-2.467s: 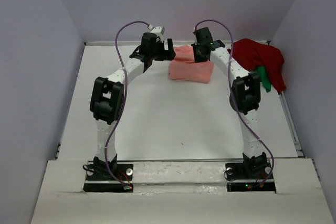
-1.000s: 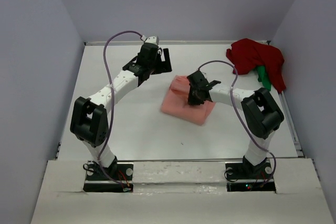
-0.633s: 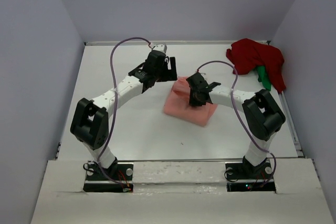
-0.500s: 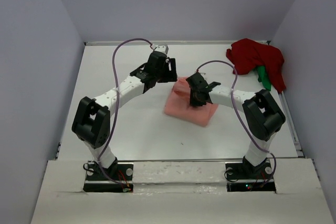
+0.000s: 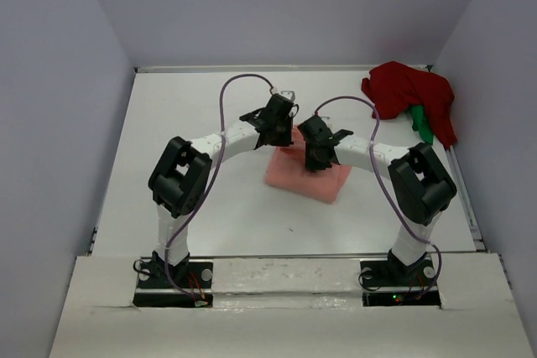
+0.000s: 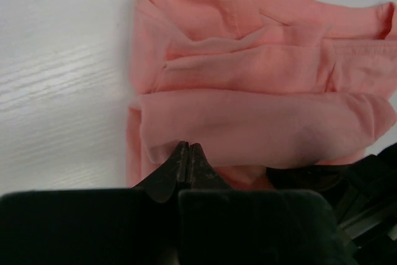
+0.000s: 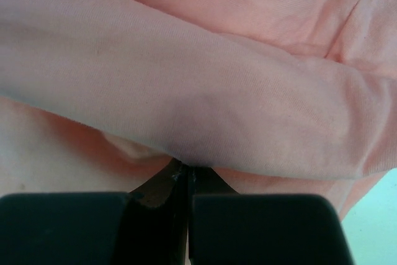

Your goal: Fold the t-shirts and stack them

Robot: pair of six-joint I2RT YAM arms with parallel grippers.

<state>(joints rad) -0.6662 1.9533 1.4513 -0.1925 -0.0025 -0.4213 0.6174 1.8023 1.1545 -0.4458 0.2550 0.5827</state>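
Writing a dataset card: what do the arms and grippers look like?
The left arm and right arm have white links, chunky black joints, black base plates. A purple cable loops along each. The left gripper and right gripper are black, fingers tapering to narrow tips.

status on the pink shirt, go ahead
Left gripper shut on salmon-pink folded cloth t-shirt, at a fold's edge. Right gripper shut on the same fold. Dark red crumpled cloth t-shirt heaped far right, apart from both grippers.
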